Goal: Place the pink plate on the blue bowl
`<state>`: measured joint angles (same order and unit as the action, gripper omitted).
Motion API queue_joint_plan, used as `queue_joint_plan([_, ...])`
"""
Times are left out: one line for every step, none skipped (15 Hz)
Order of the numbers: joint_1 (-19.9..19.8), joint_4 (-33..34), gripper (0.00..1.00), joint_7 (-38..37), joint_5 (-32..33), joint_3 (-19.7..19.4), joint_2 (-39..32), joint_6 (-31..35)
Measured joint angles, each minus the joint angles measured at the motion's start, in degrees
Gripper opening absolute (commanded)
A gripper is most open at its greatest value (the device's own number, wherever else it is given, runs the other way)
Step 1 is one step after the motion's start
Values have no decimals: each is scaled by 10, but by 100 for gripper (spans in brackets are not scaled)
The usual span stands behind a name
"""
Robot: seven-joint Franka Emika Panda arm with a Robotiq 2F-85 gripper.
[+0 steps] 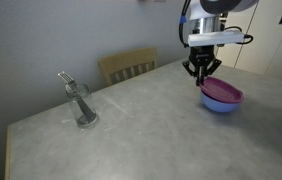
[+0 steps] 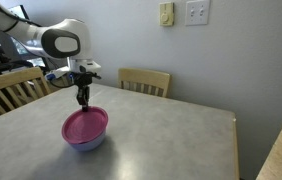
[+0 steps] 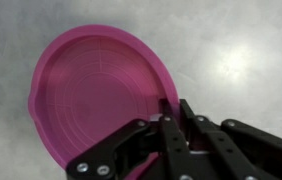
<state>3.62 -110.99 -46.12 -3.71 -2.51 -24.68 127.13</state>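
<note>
Plate (image 1: 224, 93) lies on top of the bowl (image 1: 219, 107), covering its mouth and sitting a little tilted, toward the end of the table (image 1: 151, 125) away from the glass (image 1: 82, 108). In one exterior view only a strip of the bowl's blue side shows under the pink rim.

The arm (image 2: 61, 42) reaches in over the table edge and turns its wrist straight down, so the gripper (image 1: 201, 76) points vertically at the plate's rim, on the side nearest the chair (image 1: 128, 66). The jaws are drawn together into a narrow point. In an exterior view the tips (image 2: 82, 102) hang right at the rim. The thin edge is caught between them.

In the wrist view the plate (image 3: 96, 95) fills the left of the picture, its ribbed centre plain to see. The bowl is wholly hidden beneath it. The dark fingers (image 3: 171, 125) come up from the bottom and cover the plate's lower right edge (the very spot where they hold it).

The glass stands near the far edge of the table with a fork (image 1: 67, 78) upright in it, well apart from the bowl. The table's right end is cut off in that exterior view.
</note>
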Motion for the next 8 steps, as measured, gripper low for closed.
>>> queue_joint_plan([1,0,3,1,-1,1,-2,-5])
queue_joint_plan([1,0,3,1,-1,1,-3,-11])
queue_joint_plan([2,0,3,1,-1,1,-5,-15])
queue_joint_plan([2,0,3,1,-1,0,-7,-17])
queue_joint_plan([2,0,3,0,-1,0,-10,-17])
queue_joint_plan([2,0,3,0,-1,0,-13,-18])
queue_joint_plan([2,0,3,-1,0,-1,-16,-18])
queue_joint_plan([3,0,3,-1,0,-2,-18,-19])
